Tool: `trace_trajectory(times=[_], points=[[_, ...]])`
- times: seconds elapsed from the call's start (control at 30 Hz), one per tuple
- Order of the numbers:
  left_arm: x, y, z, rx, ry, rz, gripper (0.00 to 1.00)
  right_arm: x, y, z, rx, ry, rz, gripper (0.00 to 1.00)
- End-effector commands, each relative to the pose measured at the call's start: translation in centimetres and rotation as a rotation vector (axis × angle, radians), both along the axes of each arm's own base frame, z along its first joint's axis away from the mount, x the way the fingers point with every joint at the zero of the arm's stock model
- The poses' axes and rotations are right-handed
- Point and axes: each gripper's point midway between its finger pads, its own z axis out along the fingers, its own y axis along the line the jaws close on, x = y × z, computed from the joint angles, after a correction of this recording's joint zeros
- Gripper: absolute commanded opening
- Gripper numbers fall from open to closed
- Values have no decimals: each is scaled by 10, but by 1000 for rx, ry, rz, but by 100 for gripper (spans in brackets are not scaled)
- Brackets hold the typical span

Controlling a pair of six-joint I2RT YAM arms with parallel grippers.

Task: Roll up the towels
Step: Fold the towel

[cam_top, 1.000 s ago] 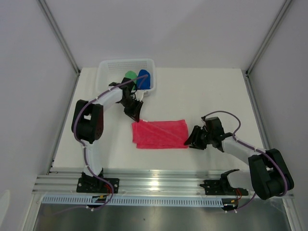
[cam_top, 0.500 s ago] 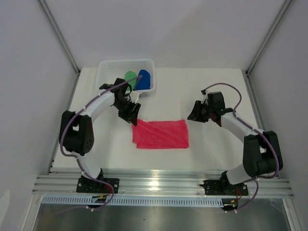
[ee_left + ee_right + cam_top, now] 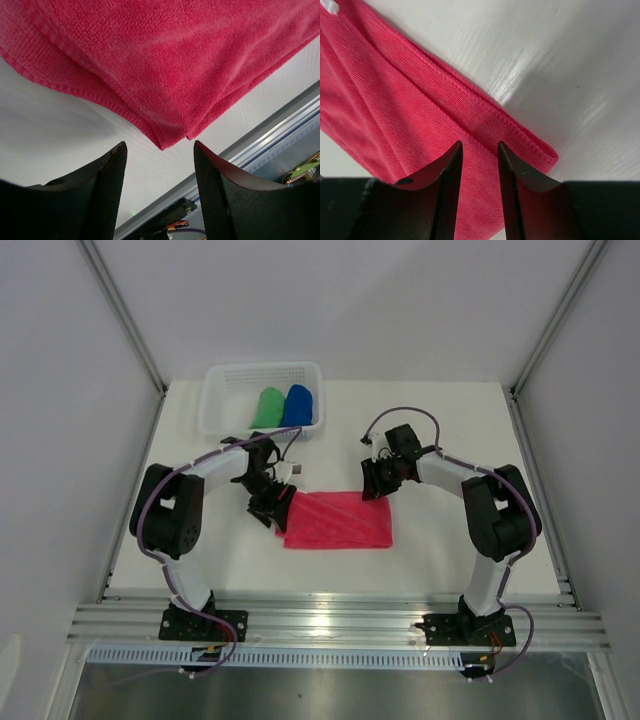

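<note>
Progress looks like two towels out of three. The green towel (image 3: 268, 407) and the blue towel (image 3: 297, 405) sit as compact rolls side by side inside the white mesh basket (image 3: 215, 390) at the far left of the table (image 3: 450, 540), so those two appear finished and stowed.

The pink-red towel (image 3: 340, 525) is not yet rolled. It lies flat in a folded rectangle at the middle of the table, long side running left to right, nearer the arms than the basket. The left wrist view shows at least two layers at its corner.

Only the right arm reaches in to its far edge. The left gripper (image 3: 272, 505) is at the towel's left end, and its wrist view shows the jaws spread wide with a towel corner just ahead of the gap and nothing held. The right gripper (image 3: 373, 483) is over the far right corner. Its jaws stand a narrower way apart, straddling the hemmed edge as seen from the wrist, and no cloth is pinched between them. Whether the tips touch the fabric cannot be told.

What seems left is the whole job on this last towel: taking hold of an edge, rolling it up across its length, and probably setting the roll in the basket beside the other two, where free space shows on the left side.
</note>
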Motion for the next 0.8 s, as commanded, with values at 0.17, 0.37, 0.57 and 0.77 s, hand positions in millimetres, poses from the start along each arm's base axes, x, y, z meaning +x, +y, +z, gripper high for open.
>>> trace_trajectory(times=[0.17,0.37,0.57,0.77], points=[[5,-16,-15,-33,46,27,59,-12,1,-15,-50,40,90,38],[3,-20,-15,-57,75,22,22,-12,3,-21,-56,62,87,30],[3,-21,-4,-81,53,-6,1,-10,-2,-17,-43,65,63,0],[-2,-12,0,-58,14,-46,1,15,-18,7,39,15,-76,0]])
